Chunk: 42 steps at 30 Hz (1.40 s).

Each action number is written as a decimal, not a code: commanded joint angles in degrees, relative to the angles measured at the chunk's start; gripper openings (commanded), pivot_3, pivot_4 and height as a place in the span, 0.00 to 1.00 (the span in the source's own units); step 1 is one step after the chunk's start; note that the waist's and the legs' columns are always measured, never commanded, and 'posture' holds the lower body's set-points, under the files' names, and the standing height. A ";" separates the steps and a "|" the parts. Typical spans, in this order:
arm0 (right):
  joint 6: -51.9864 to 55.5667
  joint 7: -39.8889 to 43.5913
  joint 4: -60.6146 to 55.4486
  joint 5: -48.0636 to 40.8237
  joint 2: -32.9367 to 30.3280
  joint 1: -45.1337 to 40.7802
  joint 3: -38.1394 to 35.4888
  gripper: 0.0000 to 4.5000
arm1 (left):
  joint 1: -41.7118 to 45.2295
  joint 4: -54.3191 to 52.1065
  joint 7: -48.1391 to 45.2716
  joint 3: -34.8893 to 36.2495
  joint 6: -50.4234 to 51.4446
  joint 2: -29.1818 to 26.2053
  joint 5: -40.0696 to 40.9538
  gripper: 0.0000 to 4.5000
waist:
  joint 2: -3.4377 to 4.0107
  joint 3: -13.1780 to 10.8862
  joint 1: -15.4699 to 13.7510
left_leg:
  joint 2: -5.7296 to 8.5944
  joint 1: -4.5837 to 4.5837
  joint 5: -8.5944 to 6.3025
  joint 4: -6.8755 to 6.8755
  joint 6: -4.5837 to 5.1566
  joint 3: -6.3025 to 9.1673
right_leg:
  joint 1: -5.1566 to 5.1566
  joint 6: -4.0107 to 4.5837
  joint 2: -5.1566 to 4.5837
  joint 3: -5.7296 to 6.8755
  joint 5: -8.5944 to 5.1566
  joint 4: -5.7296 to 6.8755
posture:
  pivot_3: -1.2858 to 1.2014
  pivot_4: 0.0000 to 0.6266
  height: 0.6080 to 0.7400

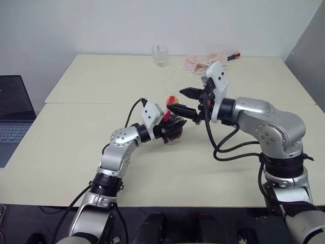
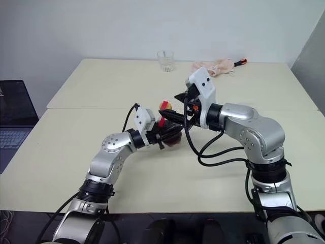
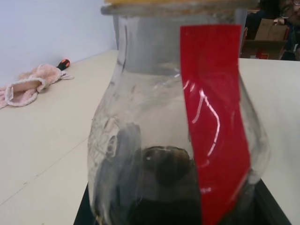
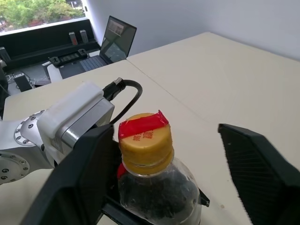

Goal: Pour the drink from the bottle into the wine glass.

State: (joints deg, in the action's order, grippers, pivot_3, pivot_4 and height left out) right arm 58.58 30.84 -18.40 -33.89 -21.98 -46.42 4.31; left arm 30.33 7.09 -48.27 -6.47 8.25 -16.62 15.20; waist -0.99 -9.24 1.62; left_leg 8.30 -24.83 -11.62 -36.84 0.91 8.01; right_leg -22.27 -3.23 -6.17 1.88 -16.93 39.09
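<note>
Your left gripper [image 1: 170, 127] is clamping the bottle [image 4: 154, 187] by its rounded body and keeping it upright just above the table [image 1: 76, 137], so the yellow cap [image 4: 145, 140] is facing your right gripper [image 1: 187, 101]. Its fingers [image 4: 262, 173] are standing apart on either side of that cap, not yet touching it, probably lining up to unscrew it. No wine glass is showing; a short tumbler [image 1: 160, 55] is sitting far off at twelve o'clock.

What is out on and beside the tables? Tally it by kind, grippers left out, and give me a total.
Bottle: 1
Clear glass: 1
Pink cloth: 1
Red-handled tool: 1
Laptop: 1
Total: 5
</note>
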 commanded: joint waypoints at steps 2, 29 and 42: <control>-0.70 -0.34 -1.09 -0.29 0.58 -1.29 -0.57 0.49 | 0.64 -2.59 -0.01 0.55 -1.27 0.08 0.61 0.32 | 0.00 0.00 0.01 | 0.00 0.00 0.00 0.00 0.00 0.00 | 0.00 0.00 0.00 0.00 0.00 0.00 | 0.52 0.24 1.00; -28.08 32.64 32.35 -0.29 -7.47 -13.80 -9.54 0.27 | -0.33 -5.32 0.48 0.89 -0.35 -1.02 0.63 0.32 | -0.01 0.00 -0.45 | -0.02 0.01 -0.01 0.01 -0.01 0.04 | 0.03 0.00 0.01 0.06 0.00 -0.07 | 0.52 0.24 1.00; -27.84 -18.97 16.52 18.22 -3.45 26.58 -28.19 0.27 | 2.21 -0.57 -2.57 -1.57 -1.70 1.89 0.98 0.32 | 0.04 0.05 -0.66 | 0.03 0.02 0.01 0.01 -0.01 -0.24 | -0.05 0.00 -0.02 -0.24 0.01 0.15 | 0.52 0.24 1.00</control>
State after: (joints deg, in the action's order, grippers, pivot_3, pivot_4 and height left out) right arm 32.72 16.43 0.54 -17.35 -25.84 -18.89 -22.67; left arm 30.51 7.68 -49.87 -7.90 8.22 -15.23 15.41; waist -0.95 -9.19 0.96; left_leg 8.32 -24.72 -11.61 -36.82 0.90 7.65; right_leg -22.32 -3.23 -6.18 1.48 -16.92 39.36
